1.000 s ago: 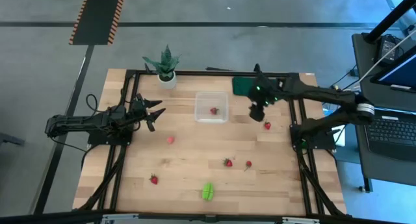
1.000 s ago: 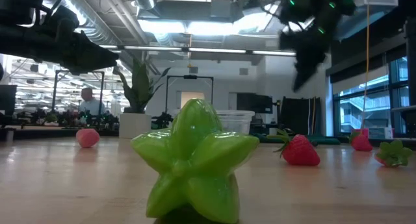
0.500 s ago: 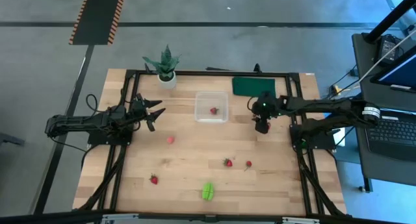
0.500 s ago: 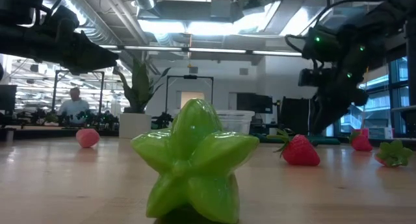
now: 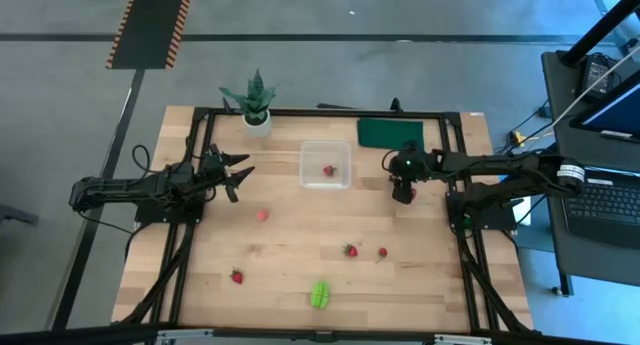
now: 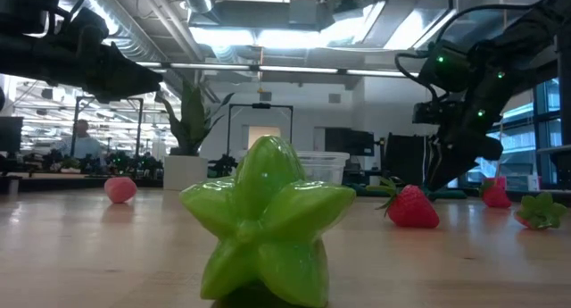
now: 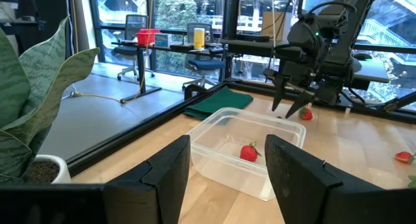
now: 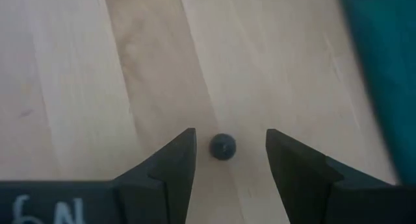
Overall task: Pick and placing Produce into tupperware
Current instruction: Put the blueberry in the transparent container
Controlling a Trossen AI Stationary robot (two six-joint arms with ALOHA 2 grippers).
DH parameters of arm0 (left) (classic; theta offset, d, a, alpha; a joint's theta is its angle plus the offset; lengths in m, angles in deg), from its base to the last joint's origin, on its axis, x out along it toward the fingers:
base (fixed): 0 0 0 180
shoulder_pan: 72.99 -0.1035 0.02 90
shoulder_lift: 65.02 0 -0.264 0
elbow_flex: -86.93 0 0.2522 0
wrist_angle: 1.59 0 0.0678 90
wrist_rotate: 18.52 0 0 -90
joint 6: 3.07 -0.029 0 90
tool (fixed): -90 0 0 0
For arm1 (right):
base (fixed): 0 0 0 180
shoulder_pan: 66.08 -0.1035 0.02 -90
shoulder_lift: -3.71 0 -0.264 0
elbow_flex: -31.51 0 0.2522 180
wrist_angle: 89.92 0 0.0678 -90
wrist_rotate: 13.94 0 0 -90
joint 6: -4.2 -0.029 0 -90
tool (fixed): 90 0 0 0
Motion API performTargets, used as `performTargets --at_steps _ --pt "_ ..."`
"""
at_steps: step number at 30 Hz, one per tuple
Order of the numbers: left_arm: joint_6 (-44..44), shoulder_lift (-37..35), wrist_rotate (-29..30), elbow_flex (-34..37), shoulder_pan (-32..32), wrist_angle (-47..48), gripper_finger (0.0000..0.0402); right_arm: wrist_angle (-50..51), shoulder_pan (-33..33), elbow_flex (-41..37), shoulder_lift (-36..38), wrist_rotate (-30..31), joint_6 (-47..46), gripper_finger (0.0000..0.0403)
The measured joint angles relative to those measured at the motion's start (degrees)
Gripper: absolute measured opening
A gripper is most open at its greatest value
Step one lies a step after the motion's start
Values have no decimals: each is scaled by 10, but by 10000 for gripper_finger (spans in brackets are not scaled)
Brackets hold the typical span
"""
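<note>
The clear tupperware [image 5: 326, 165] sits at the table's far middle with one red strawberry [image 7: 249, 152] inside. My right gripper [image 5: 403, 193] hangs just right of it, open, fingers slanting down close to the wood [image 8: 231, 133], with nothing between them. A red strawberry [image 7: 305, 113] lies just beside those fingers. More produce lies loose on the table: a pink piece [image 5: 262, 215], red strawberries [image 5: 350, 250] [image 5: 381, 253] [image 5: 237, 276] and a lime-green star piece [image 5: 319, 293]. My left gripper [image 5: 235, 175] waits open at the left, level, pointing at the tupperware.
A potted spiky plant [image 5: 256, 110] stands at the far left corner. A dark green pad [image 5: 388, 132] lies at the far edge behind my right gripper. Black frame rails [image 5: 190, 235] run along the table's sides. A small dark spot [image 8: 223, 147] marks the wood.
My right gripper has come down from well above the table toward the near edge, tipping steeper, and now hangs low beside the strawberry right of the tupperware. Most of the drop happened early; it has been nearly still since. Nothing on the table has moved.
</note>
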Motion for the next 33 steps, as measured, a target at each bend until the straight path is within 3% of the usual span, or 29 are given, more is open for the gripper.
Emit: performTargets --at_steps 13,26,33 --pt "0 0 0 0 0 0 192 -1 1 0 -4 -2 -14 188" --pt "0 0 0 0 0 0 192 -39 1 0 -66 -1 -18 188" --pt "0 0 0 0 0 0 192 -34 1 2 -81 -7 -34 156"
